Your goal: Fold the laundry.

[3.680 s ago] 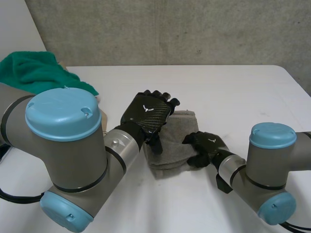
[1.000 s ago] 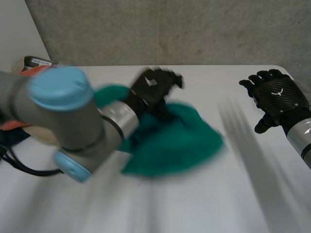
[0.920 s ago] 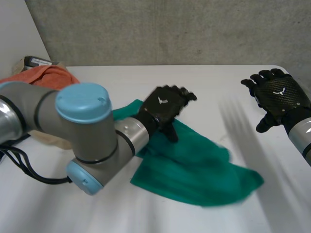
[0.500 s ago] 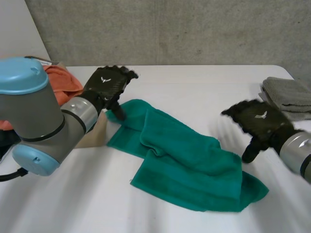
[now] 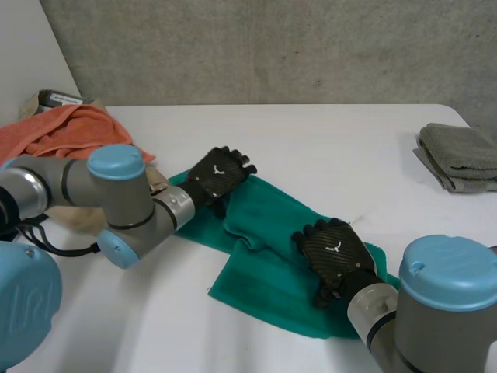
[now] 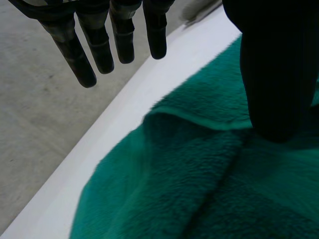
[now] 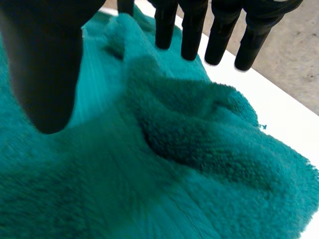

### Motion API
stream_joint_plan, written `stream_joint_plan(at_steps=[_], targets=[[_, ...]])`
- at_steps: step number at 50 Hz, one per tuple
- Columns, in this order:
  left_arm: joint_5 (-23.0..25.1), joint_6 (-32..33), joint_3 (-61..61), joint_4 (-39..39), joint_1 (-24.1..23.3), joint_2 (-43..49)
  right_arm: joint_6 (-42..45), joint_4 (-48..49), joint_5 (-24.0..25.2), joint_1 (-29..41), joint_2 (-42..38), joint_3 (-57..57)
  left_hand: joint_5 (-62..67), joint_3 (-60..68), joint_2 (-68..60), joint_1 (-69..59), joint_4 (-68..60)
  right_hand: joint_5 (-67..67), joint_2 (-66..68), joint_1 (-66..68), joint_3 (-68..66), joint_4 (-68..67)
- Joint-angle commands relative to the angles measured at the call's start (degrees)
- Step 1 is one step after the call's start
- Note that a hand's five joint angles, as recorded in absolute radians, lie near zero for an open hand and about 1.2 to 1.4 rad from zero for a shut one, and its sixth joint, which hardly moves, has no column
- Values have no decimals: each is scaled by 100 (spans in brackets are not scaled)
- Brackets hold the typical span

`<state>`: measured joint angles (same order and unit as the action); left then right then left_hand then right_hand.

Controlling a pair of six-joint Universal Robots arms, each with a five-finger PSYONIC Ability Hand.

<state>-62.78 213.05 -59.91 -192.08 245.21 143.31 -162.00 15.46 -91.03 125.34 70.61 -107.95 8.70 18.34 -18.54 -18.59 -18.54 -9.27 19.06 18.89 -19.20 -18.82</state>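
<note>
Rumpled green towel (image 5: 268, 268) on a table (image 5: 334, 140)
Left hand (image 5: 220, 172) lies at its far corner, right hand (image 5: 334, 250) at its near end; fingers of both are straight, gripping nothing.

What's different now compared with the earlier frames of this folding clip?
The folded grey towel went from mid-table to the far right edge. The green terry towel was dragged from the left pile and spread mid-table. The left hand, open, moved onto its far left end; the right hand came down, open, onto its near right part. The orange cloth, once uncovered, stayed at the left.
</note>
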Motion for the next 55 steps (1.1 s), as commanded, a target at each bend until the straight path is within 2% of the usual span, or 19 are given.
stream_joint_plan(at_steps=[1,3,5,7,11,13,17,20,24,29,32,35,36,37,38,40,46,49,55], targets=[[11,693,-38,74,-167,162,441,238,-187,-97,-65,-41,1318,1354,-1334,-1329,-1334,-2756,2776,2793,-2762,-2800],[11,781,-47,118,-298,162,441,238,-187,-97,-48,-50,2393,2429,-2409,-2404,-2409,-3920,3940,3958,-3926,-3964],[-15,790,-55,135,-395,145,468,230,-187,-106,-22,-50,3887,3922,-3902,-3897,-3902,-5938,5958,5975,-5944,-5982],[-129,799,-64,127,-501,110,477,194,-187,-106,-13,-33,6023,6058,-6038,-6034,-6038,-6073,6094,6111,-6080,-6118],[-655,782,-90,135,-668,-206,678,142,-169,-299,49,11,6130,6166,-6146,-6141,-6146,-6073,6094,6111,-6080,-6118],[-1189,747,-213,162,-729,-565,1073,133,-125,-702,110,46,6130,6166,-6146,-6141,-6146,-6073,6094,6111,-6080,-6118],[-1728,703,-765,153,-808,-1127,1829,141,-82,-1449,216,204,6130,6166,-6146,-6141,-6146,-6073,6094,6111,-6080,-6118],[-1773,624,-1118,162,-984,-1541,2276,238,41,-1775,225,493,6130,6166,-6146,-6141,-6146,-6073,6094,6111,-6080,-6118],[-1904,176,-1733,267,-1265,-2271,2515,282,304,-1864,164,1142,6130,6166,-6146,-6141,-6146,-6073,6094,6111,-6080,-6118],[-2325,-938,-2085,513,-1835,-2825,2472,343,639,-1890,-222,2057,6130,6166,-6146,-6141,-6146,-6073,6094,6111,-6080,-6118],[-2615,-1414,-2051,548,-2143,-2774,2463,300,675,-1838,-829,2673,6130,6166,-6146,-6141,-6146,-6073,6094,6111,-6080,-6118],[-2949,-1469,-1946,540,-2162,-2590,2411,63,534,-1741,-971,2789,6130,6166,-6146,-6141,-6146,-6073,6094,6111,-6080,-6118],[-3029,-1434,-1928,531,-2162,-2510,2358,-42,490,-1715,-953,2745,6130,6166,-6146,-6141,-6146,-5213,5234,5251,-5220,-5258],[-3108,-1399,-1893,522,-2153,-2431,2279,-156,455,-1697,-936,2675,6130,6166,-6146,-6141,-6146,-3656,3676,3694,-3662,-3700],[-3178,-1355,-1849,513,-2153,-2370,2052,-375,394,-1653,-901,2500,6130,6166,-6146,-6141,-6146,-976,996,1014,-982,-1020],[-3319,-1179,-1717,504,-2118,-2237,1726,-587,358,-1627,-804,2332,6130,6166,-6146,-6141,-6146,342,-322,-304,336,298],[-3364,-660,-1594,496,-1486,-2237,488,-1588,542,-1679,170,1456,6130,6166,-6146,-6141,-6146,901,-881,-864,895,857],[-3346,-590,-1541,382,-1213,-2228,328,-1783,744,-1697,435,1076,6130,6166,-6146,-6141,-6146,927,-906,-889,920,882],[-3320,-537,-1444,-31,-1055,-2237,301,-1748,1193,-1679,831,197,6130,6166,-6146,-6141,-6146,927,-906,-889,920,882]])
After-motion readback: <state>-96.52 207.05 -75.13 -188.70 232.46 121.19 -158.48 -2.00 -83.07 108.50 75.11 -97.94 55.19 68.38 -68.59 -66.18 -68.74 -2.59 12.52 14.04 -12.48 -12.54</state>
